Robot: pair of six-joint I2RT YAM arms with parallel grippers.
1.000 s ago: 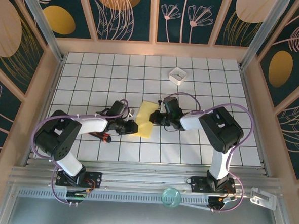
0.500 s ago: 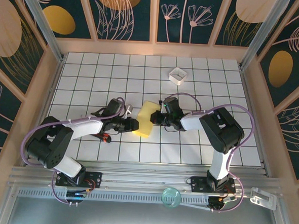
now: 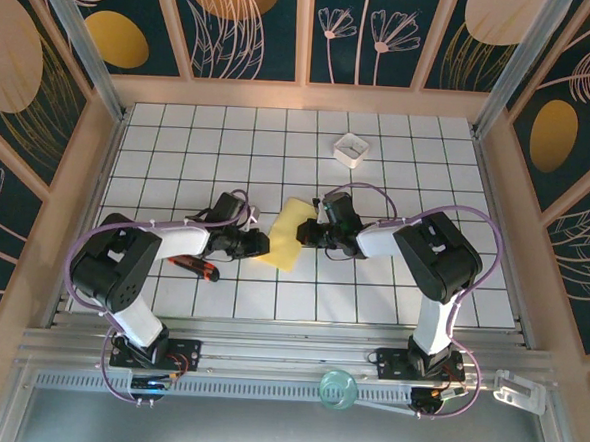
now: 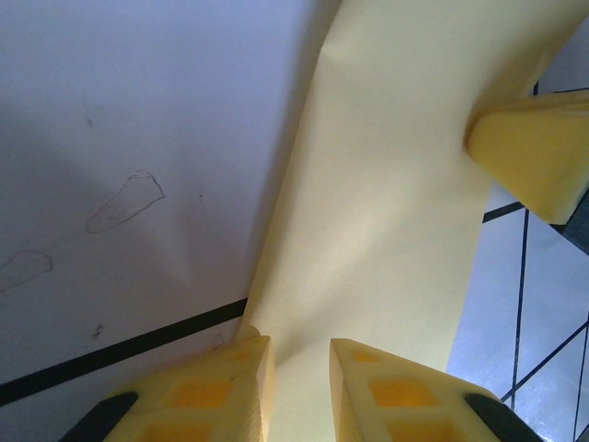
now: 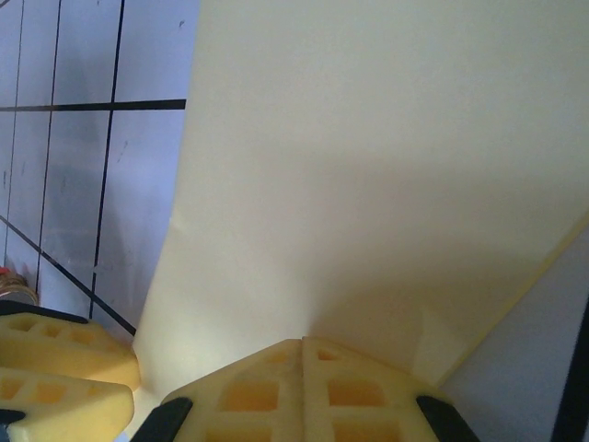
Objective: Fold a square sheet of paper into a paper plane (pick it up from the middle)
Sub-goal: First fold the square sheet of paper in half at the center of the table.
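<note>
The thin yellow paper sheet (image 3: 286, 236) was pinched by the right gripper (image 5: 302, 344), its edge inside the parted left gripper (image 4: 301, 346). 1 fold seemed done; more were needed.

the square sheet of paper (image 3: 286, 235) is seen in plain pale yellow, unmarked. the table (image 3: 398, 177) is tiled in white and ruled by a black grid. a small box (image 3: 350, 149) is coloured white. the walls (image 3: 257, 23) are painted dark teal, patterned with peach leaf outlines and golden ovals. the left arm (image 3: 173, 242) and right arm (image 3: 433, 252) are finished in black and white, with purple cables (image 3: 475, 227) looped along them. the fingers (image 4: 396, 387) of the left gripper (image 4: 299, 354) and of the right gripper (image 5: 302, 348) are moulded in deeper yellow.
</note>
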